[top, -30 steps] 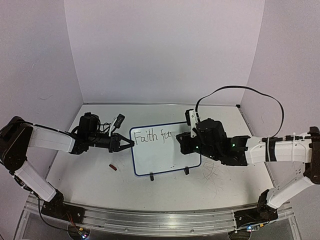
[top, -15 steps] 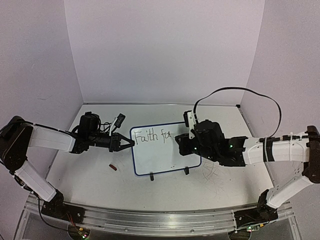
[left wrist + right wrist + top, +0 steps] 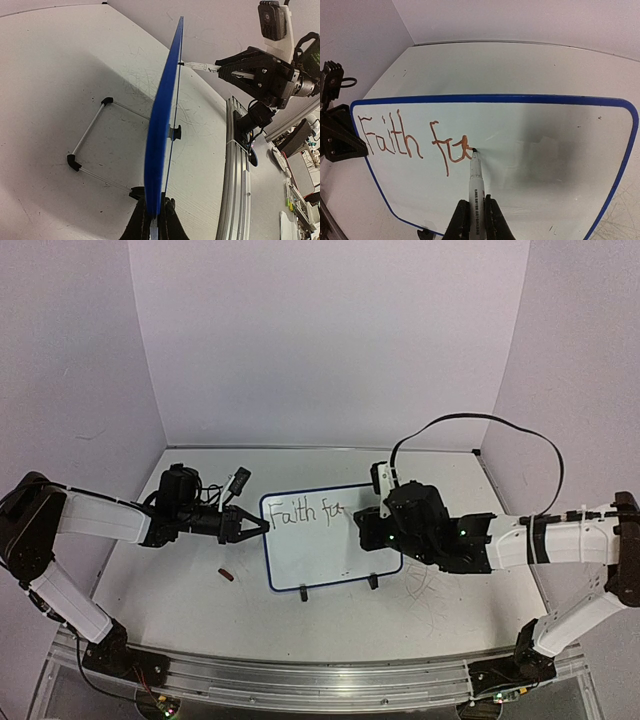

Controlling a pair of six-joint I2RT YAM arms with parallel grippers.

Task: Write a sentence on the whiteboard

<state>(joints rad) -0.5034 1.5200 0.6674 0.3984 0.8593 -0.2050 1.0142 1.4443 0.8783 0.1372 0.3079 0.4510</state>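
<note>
Top external view. The whiteboard (image 3: 335, 558) stands on its two black feet at the middle of the desk (image 3: 190, 615). Its long axis runs left to right and its writing face is turned towards the near side. The left arm rises from its near-left base to an elbow at the far left. Its forearm then reaches right, roughly level, and the left fingers (image 3: 264, 527) meet the board's left rim. The right arm bends at the right edge of the scene and reaches left under a looping black cable (image 3: 480, 420). The right fingers (image 3: 362, 527) are over the board's upper right part. The sentence (image 3: 305, 511) lies along the top line, left of centre. A small dark-red object (image 3: 227, 575) lies on the desk near the board's lower left corner.

Left wrist view. The whiteboard (image 3: 162, 125) appears edge-on, nearly upright, its blue back to the left. The left fingers (image 3: 158, 212) are clamped together on its rim. A wire stand (image 3: 90, 134) props the back.

Right wrist view. The right fingers (image 3: 476, 207) are pressed onto a marker (image 3: 475, 182), which points away from the wrist. Its tip touches the whiteboard (image 3: 560, 150) at the end of the sentence (image 3: 415, 142). This reads "Faith fu" plus one partly formed letter. The left fingers (image 3: 364, 150) grip the left rim.
</note>
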